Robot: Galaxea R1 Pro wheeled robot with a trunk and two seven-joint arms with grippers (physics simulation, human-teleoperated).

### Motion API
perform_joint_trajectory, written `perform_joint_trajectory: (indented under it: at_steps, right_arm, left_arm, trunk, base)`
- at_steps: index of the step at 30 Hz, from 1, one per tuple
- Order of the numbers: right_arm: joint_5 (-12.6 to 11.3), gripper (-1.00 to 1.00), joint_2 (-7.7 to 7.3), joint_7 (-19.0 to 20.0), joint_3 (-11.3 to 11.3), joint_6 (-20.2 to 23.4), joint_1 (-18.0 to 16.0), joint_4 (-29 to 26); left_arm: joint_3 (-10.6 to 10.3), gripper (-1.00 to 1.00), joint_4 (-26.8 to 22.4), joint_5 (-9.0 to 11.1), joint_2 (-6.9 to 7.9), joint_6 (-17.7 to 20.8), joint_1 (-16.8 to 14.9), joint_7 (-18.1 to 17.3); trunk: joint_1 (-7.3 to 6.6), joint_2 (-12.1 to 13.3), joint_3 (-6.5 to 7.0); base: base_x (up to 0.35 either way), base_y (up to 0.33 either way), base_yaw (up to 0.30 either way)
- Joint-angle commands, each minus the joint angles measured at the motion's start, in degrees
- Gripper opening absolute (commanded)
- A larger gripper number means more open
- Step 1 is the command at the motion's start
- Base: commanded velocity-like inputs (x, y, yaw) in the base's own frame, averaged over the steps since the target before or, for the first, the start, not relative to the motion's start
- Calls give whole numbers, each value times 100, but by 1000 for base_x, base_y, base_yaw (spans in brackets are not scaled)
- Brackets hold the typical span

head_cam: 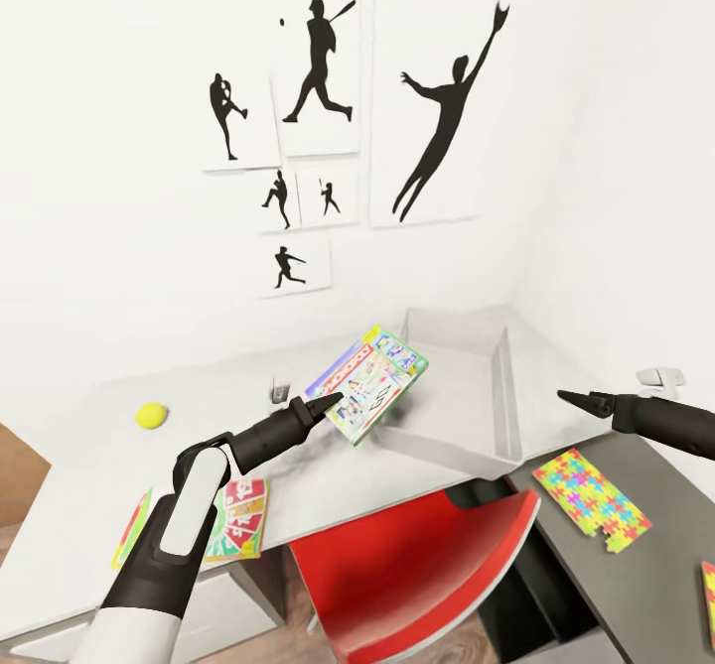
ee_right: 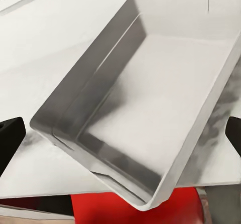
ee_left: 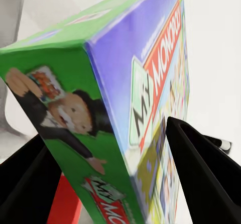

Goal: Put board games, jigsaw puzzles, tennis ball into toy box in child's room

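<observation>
The left gripper (head_cam: pixel 333 404) clamps a thin, flat board game box with a green edge and a white-and-blue printed cover (head_cam: pixel 368 381), holding it tilted in the air over the near-left rim of the shallow, lidless light grey toy box (head_cam: pixel 494 392). In the left wrist view the two black fingers (ee_left: pixel 201 169) press on opposite faces of the box (ee_left: pixel 115 108). The bin stands at the far right of the long light grey desk top (head_cam: pixel 89 465), against the white wall hung with black sports-silhouette pictures (head_cam: pixel 318 64). The right gripper (head_cam: pixel 568 397) hovers to the right of the bin, its fingers drawn to a point in the head view yet spread wide and holding nothing in the right wrist view, where the bin's bare floor (ee_right: pixel 155 108) shows. A small yellow-green tennis ball (head_cam: pixel 152 415) lies on the desk far left. A yellow-green and red game box (head_cam: pixel 233 521) lies at the near left edge, partly behind the left arm. A jagged multicoloured jigsaw sheet (head_cam: pixel 592 498) rests on the dark grey desk section at right. A red curved chair (head_cam: pixel 417 570) sits below.
</observation>
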Motion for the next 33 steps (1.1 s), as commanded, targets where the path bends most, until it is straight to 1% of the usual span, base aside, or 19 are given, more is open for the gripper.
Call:
perform_joint_trajectory:
  at_steps: [1, 11, 33]
  right_arm:
    - [-28, 100, -2, -2, -5, 39, -5, 0]
    - [-28, 100, -2, -2, 0, 58, -5, 0]
    - [-28, 100, -2, -9, 1, 74, -5, 0]
  left_arm:
    - [6, -100, -4, 2, -3, 30, -5, -2]
    - [1, -100, -6, 3, -4, 30, -7, 16]
    - [0, -100, -7, 3, -7, 30, -8, 18]
  trunk:
    - [5, -11, -11]
    - [5, -11, 38]
    - [5, -11, 225]
  base:
    - [82, 0, 12]
    - [32, 0, 11]
    - [3, 0, 1]
